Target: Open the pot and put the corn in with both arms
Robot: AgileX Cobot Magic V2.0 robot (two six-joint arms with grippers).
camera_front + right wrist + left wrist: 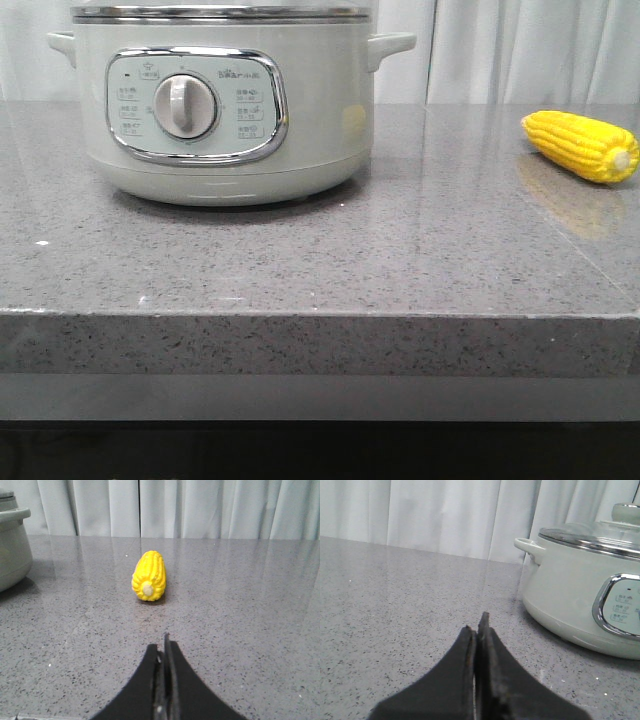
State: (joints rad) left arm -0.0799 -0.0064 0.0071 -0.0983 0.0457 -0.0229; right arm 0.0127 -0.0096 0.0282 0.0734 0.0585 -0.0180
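Front view: the pot (220, 110) stands on the table (400, 260) with lid on; the corn (582, 146) lies well apart to its right. Left wrist view: my left end effector (479, 630) is closed, empty. Right wrist view: my right end effector (164, 650) is closed, facing the corn. I judge no step done.

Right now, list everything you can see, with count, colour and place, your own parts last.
pot: one, pale grey-green, on the countertop's left side, lid on.
corn: one, bright yellow, lying on the countertop's right side, apart from the pot.
countertop: one, speckled grey, under both.
curtain: white, behind the countertop.
left gripper: one, black, shut, holding nothing, beside the pot.
right gripper: one, black, shut, holding nothing, pointing at the corn.
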